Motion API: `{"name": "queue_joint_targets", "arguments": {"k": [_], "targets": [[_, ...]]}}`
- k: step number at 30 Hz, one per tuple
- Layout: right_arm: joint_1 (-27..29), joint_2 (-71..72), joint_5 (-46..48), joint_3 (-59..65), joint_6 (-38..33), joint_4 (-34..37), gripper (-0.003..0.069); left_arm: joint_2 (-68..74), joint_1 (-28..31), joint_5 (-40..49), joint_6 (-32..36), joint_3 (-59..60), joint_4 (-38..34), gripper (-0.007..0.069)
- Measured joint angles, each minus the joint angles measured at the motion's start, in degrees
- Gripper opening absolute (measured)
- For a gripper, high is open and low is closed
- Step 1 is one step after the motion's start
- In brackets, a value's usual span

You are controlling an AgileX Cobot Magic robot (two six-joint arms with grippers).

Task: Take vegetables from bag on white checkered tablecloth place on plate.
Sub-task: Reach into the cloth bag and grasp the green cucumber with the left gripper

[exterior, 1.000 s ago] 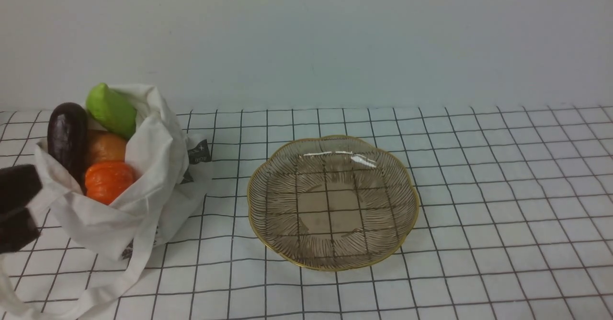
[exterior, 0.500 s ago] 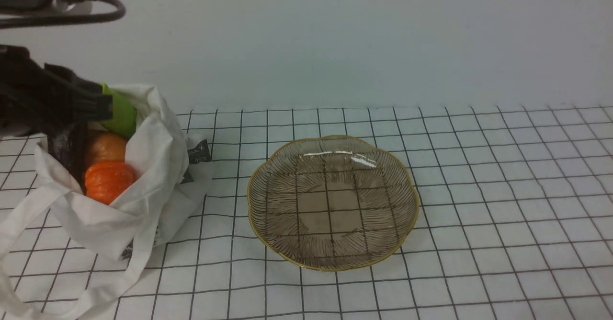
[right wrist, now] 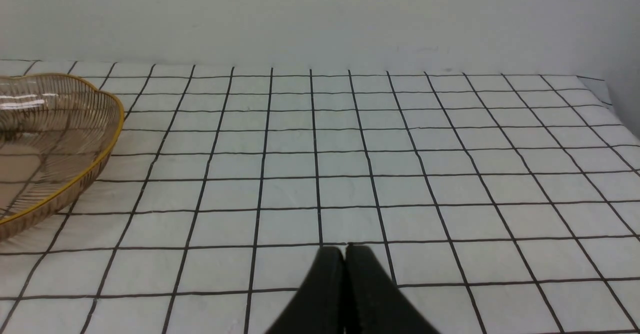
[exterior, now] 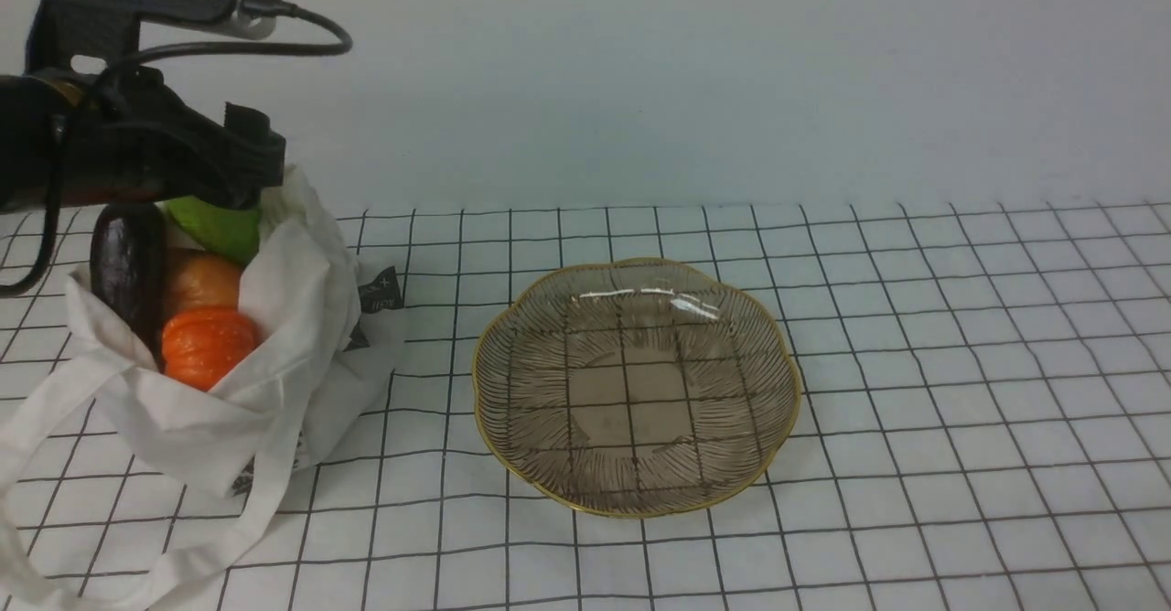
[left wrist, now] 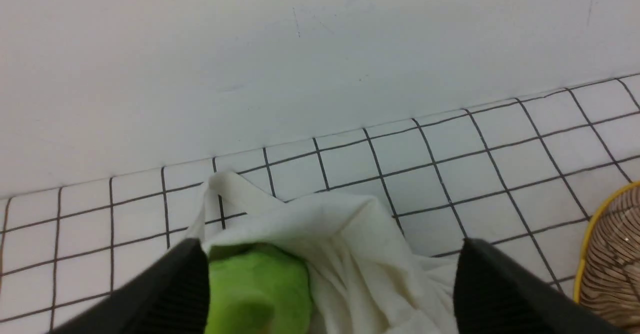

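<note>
The white cloth bag (exterior: 274,382) lies open at the left on the checkered tablecloth (exterior: 915,410). It holds a green cucumber-like vegetable (exterior: 220,229), a purple eggplant (exterior: 128,268), a yellow-orange round one (exterior: 201,282) and an orange pumpkin (exterior: 206,346). My left gripper (exterior: 249,172) hangs open just over the bag's top, hiding the green one's tip. In the left wrist view the fingers (left wrist: 185,284) stand wide apart around the green vegetable (left wrist: 260,289) and the bag cloth (left wrist: 350,254). The brown glass plate (exterior: 512,382) sits empty at the centre. My right gripper (right wrist: 345,250) is shut and empty above the cloth.
A plain pale wall stands close behind the bag and the plate. The bag's long strap (exterior: 55,410) trails over the front left of the cloth. The plate's gold rim (right wrist: 107,154) shows in the right wrist view, and the cloth's right edge (right wrist: 607,91) drops off.
My left arm has moved in from the left edge and swung right. It now stands over the bag's top and covers the green vegetable's tip. The vegetables and the plate have not moved.
</note>
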State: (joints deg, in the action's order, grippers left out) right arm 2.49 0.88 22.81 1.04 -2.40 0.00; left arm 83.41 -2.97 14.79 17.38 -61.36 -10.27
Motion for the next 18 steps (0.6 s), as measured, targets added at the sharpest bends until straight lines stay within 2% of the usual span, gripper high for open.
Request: {"name": "queue_joint_targets", "arguments": {"k": [5, 12, 15, 18], "targets": [[0.0, 0.0, 0.0, 0.0, 0.0, 0.0, -0.0014, 3.2, 0.1, -1.5, 0.0, 0.0, 0.2, 0.0569], [0.0, 0.0, 0.0, 0.0, 0.0, 0.0, -0.0014, 5.9, 0.4, -2.9, 0.1, -0.3, 2.3, 0.0469], [0.0, 0.0, 0.0, 0.0, 0.0, 0.0, -0.0014, 6.0, 0.5, -3.0, 0.2, -0.3, 3.5, 0.034], [0.0, 0.0, 0.0, 0.0, 0.0, 0.0, -0.0014, 6.0, 0.5, -3.0, 0.2, -0.3, 5.2, 0.0167]]}}
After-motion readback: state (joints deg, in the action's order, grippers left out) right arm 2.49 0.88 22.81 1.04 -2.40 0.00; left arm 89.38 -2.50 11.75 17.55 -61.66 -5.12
